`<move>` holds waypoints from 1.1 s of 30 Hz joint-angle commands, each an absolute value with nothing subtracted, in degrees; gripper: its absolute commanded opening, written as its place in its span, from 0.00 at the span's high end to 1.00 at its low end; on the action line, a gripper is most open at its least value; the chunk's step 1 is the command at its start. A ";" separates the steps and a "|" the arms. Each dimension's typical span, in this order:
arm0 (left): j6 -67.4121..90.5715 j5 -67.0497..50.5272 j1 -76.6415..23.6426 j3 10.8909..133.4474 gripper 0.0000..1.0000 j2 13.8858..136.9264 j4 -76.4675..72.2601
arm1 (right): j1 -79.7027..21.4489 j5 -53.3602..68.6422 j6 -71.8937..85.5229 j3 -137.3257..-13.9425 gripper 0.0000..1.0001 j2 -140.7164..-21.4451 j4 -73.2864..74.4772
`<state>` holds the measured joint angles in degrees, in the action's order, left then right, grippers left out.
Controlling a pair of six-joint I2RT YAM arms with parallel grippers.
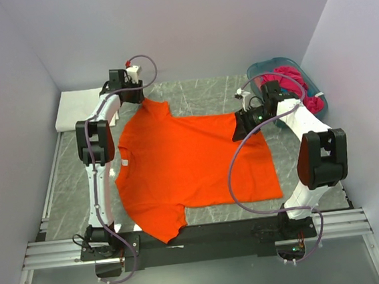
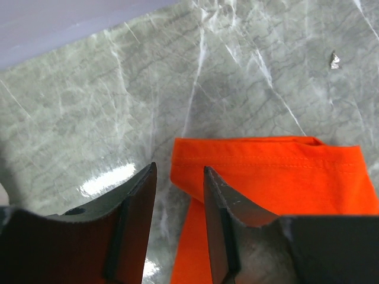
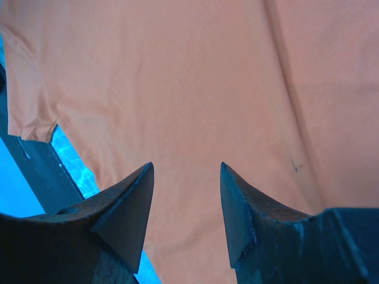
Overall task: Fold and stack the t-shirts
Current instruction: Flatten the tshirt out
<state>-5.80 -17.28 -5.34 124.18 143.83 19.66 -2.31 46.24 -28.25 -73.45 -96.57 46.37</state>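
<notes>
Grey marble table [image 1: 192, 95] filling mid-frame, orange t-shirt [image 1: 191, 162] spread flat at centre, teal basket [image 1: 263, 68] with magenta shirts [image 1: 298, 84] upper right, folded white cloth [image 1: 79, 107] upper left, left gripper [image 2: 179, 171] parted, empty, by the top sleeve, right gripper [image 3: 186, 168] likewise over its right edge.

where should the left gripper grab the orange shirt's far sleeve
Probably at the sleeve's stitched cuff, by the free corner just ahead of the left gripper. The sleeve lies flat on the table, so come down from above on the bare-table side. Slip one finger under the edge and close the other on top.
</notes>
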 commanded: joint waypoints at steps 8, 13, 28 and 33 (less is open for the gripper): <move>-6.86 -17.58 -5.36 129.64 0.62 146.16 18.37 | -1.32 48.60 -29.44 -74.35 0.44 -96.24 47.55; -6.33 -19.07 -5.36 129.99 0.66 146.51 17.84 | -0.97 48.78 -29.62 -74.27 0.44 -96.33 47.55; -5.45 -20.04 -5.36 131.75 0.63 148.18 18.54 | -0.35 49.39 -29.53 -74.27 0.44 -95.98 47.90; -5.27 -20.48 -5.36 131.92 0.64 148.45 18.37 | -0.26 49.48 -29.53 -74.27 0.44 -95.80 47.90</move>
